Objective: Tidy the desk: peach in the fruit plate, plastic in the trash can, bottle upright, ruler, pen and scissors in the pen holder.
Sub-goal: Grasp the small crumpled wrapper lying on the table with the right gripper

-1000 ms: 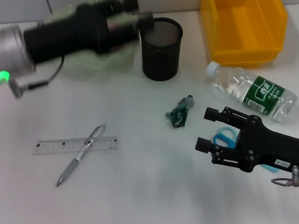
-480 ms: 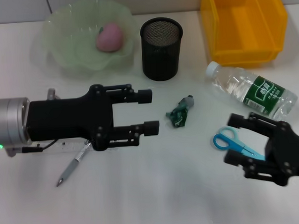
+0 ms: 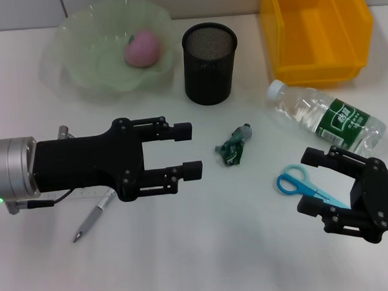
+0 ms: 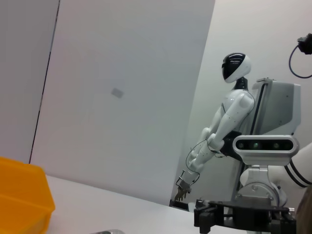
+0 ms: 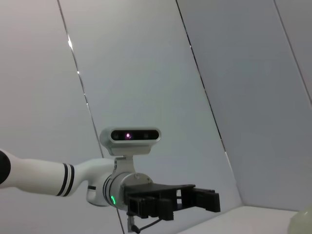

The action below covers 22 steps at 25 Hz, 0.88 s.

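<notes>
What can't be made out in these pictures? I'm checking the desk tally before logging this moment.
- Ruler: head view, almost wholly hidden under the left hand.
- Pen: head view, only its lower end shows; the left hand covers the rest.
- Scissors: head view, blade tips hidden behind the right hand.
- Desk items: both wrist views look outward at walls and show almost none of them.
</notes>
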Each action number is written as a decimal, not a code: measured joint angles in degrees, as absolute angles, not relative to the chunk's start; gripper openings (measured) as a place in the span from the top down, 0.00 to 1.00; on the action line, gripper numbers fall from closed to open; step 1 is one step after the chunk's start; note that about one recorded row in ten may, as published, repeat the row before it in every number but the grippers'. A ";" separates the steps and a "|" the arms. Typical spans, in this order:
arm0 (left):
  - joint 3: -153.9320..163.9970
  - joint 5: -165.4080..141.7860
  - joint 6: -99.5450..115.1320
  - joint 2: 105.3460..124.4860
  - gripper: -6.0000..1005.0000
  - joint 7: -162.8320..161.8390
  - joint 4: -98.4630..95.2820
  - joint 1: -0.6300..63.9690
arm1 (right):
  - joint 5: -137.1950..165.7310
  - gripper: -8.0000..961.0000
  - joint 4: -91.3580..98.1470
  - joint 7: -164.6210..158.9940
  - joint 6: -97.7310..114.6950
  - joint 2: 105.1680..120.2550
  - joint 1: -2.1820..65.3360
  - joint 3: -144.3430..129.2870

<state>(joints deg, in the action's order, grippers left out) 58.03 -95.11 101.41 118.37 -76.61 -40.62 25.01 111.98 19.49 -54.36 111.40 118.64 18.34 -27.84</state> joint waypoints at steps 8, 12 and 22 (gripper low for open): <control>58.00 -95.12 100.97 118.37 0.33 -76.54 -40.18 25.34 | 111.86 0.14 19.53 -54.40 111.40 118.77 18.36 -27.79; 58.00 -95.12 100.64 118.38 0.33 -76.49 -40.18 25.46 | 111.83 0.14 19.51 -54.48 111.28 118.77 18.44 -27.77; 58.00 -94.97 99.74 118.50 0.33 -76.46 -40.21 25.46 | 111.79 0.14 19.51 -54.50 110.93 118.84 18.74 -27.67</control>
<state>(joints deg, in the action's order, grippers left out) 58.00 -94.97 99.74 118.50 -76.46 -40.21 25.46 111.79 19.51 -54.50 110.93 118.84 18.74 -27.67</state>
